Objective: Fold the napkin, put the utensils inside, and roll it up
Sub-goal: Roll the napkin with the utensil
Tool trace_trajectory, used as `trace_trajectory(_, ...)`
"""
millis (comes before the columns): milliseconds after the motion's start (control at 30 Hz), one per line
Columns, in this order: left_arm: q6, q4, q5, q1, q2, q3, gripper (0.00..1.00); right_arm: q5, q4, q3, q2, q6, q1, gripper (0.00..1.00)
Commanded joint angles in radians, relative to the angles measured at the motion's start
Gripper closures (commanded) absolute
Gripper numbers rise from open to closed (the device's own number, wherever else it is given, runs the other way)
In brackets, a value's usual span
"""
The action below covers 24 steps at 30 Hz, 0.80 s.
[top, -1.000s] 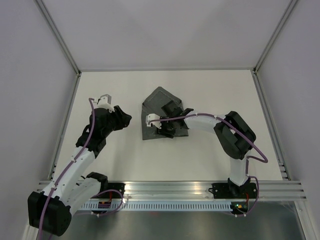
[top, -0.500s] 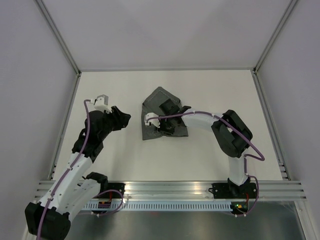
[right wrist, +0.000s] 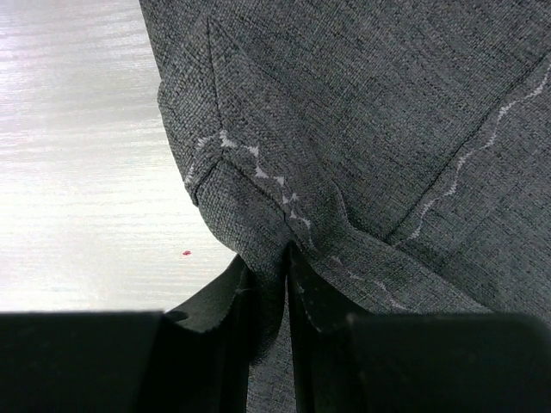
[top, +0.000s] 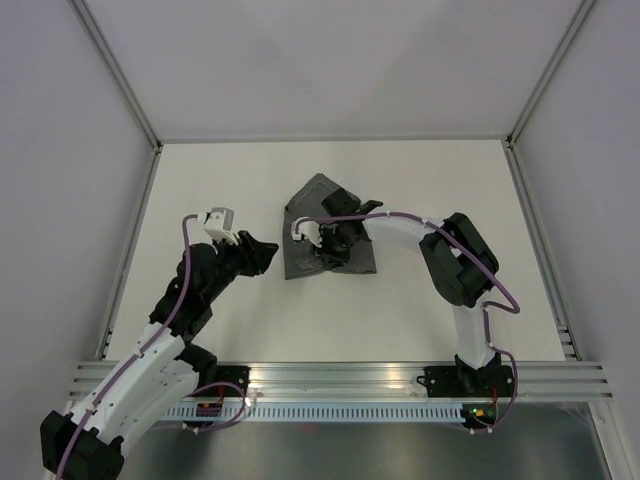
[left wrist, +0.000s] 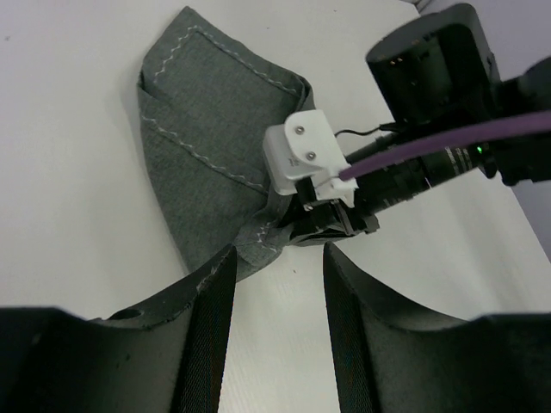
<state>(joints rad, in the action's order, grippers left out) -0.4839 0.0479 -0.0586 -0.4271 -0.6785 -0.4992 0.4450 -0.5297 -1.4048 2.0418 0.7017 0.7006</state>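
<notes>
The left hand [top: 260,251], fingers parted and empty, hangs just off the near-left corner of the napkin [top: 312,203], beyond which the right hand [right wrist: 269,265] is closed tight on a stitched fold of that cloth, lying bunched, apparently folded several times, mid-tabletop [top: 420,180].

- You're looking at a robotics lab test cell: plain pale grey panel walls [top: 60,150] in silver aluminium framing [top: 120,80].
- Your white-and-black robot arms [top: 148,352] stand bolted to a slotted silver aluminium rail [top: 340,378] beside a matt white tabletop [top: 400,180].
</notes>
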Motion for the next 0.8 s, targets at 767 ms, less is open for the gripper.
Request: trace_trajectory(767, 0.427, -0.278, 0.344, -0.498, -0.337, 0.013, 0.41, 0.139, -0.483, -0.169, 0.244, 0.078, -0.084, 0.87)
